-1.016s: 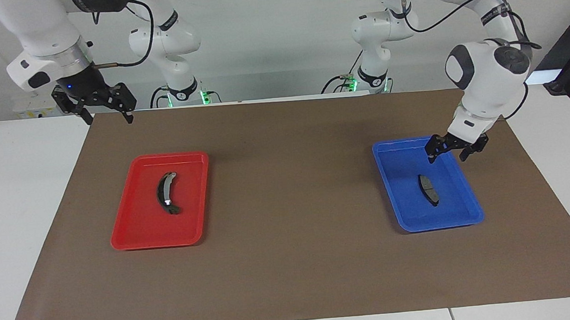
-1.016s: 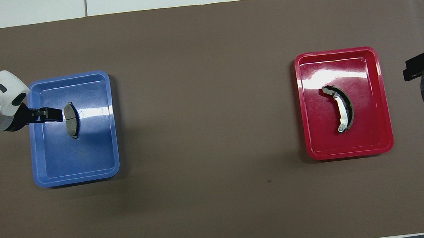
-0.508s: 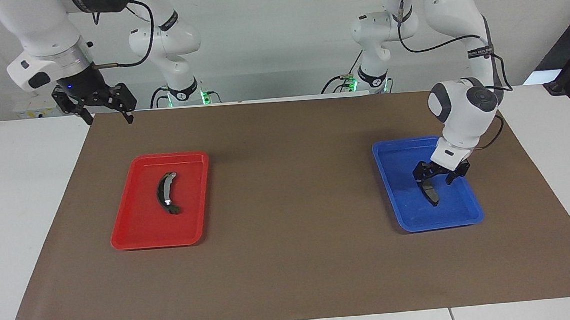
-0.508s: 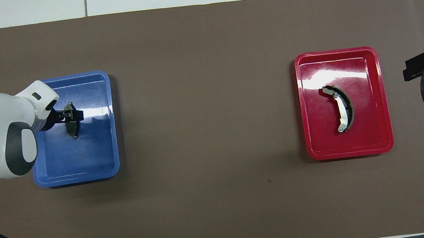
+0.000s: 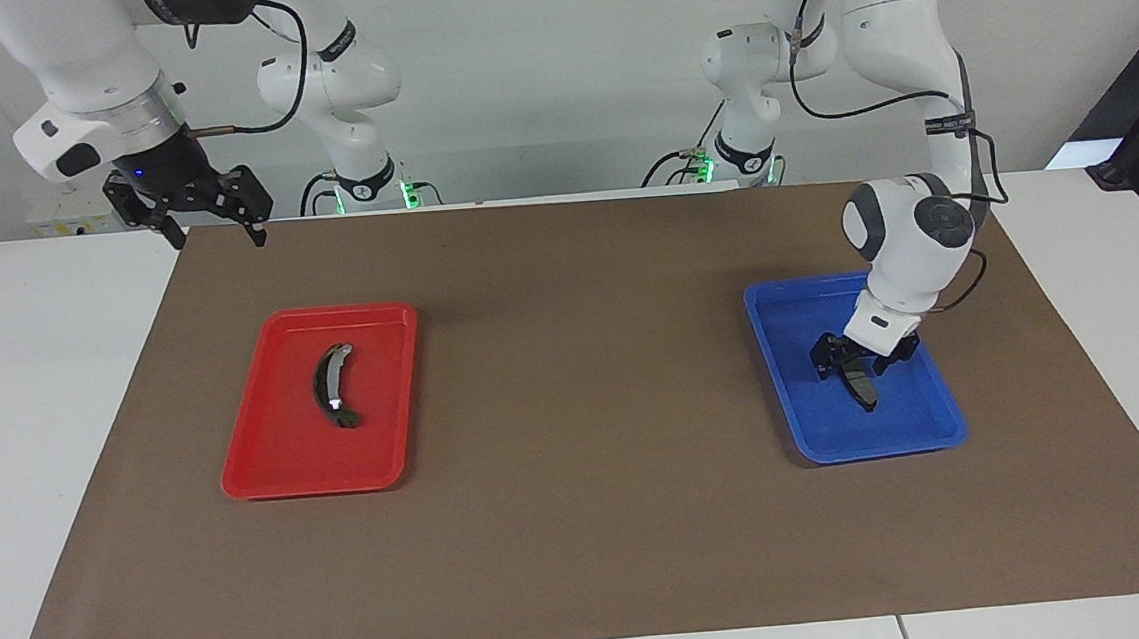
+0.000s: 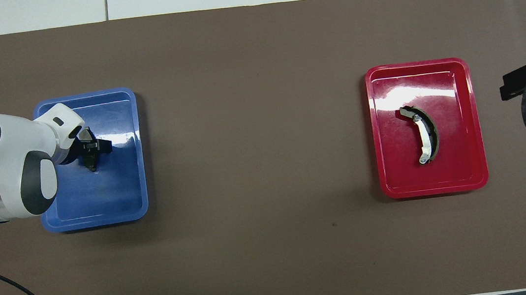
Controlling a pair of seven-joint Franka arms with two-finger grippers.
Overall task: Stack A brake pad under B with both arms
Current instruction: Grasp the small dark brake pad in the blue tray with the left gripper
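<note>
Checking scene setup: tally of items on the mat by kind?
Trays: 2, blue tray and red tray
Brake parts: 2, the A brake pad in the blue tray, B in the red tray
Total: 4

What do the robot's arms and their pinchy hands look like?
Both arms are glossy white, built from rounded segments with dark grey round caps at the joints, and black cables loop along them. Each ends in a black two-finger gripper: the left gripper on a white wrist, the right gripper under a silver ring. Green lights glow at the bases.
</note>
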